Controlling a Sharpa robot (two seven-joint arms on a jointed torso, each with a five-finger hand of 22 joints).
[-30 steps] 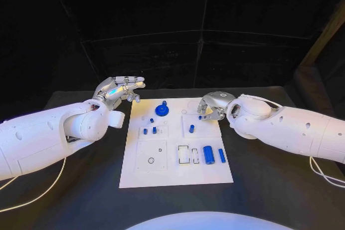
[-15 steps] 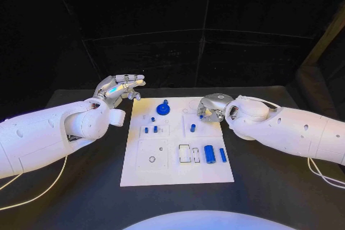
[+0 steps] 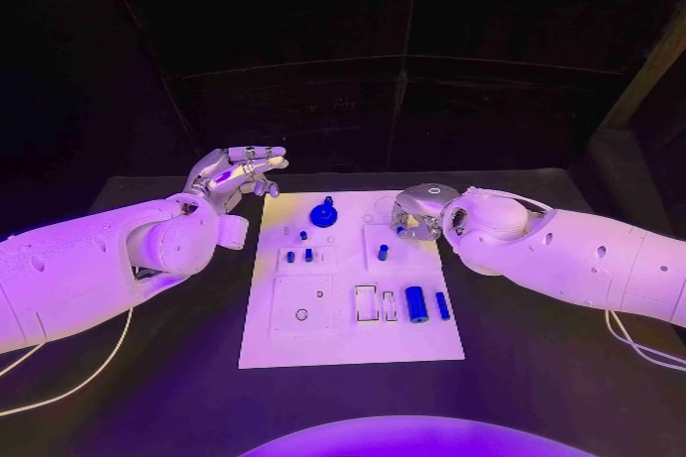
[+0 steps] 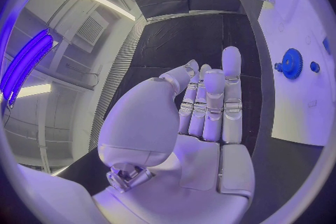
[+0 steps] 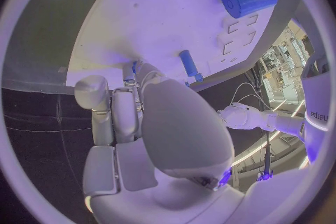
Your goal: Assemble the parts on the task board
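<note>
The task board [image 3: 350, 333] is positioned at the table [image 3: 543, 378] centre, with blue parts [image 3: 416, 304] distributed across it. The right hand [image 3: 414, 214] is held over the board's far right area; its grasp cannot be determined. The left hand [image 3: 236, 174] is raised beside the far left corner, fingers extended, holding nothing.

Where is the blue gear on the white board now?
In the head view the blue gear sits near the task board's far edge, left of centre, between both robot hands and touched by neither.
</note>
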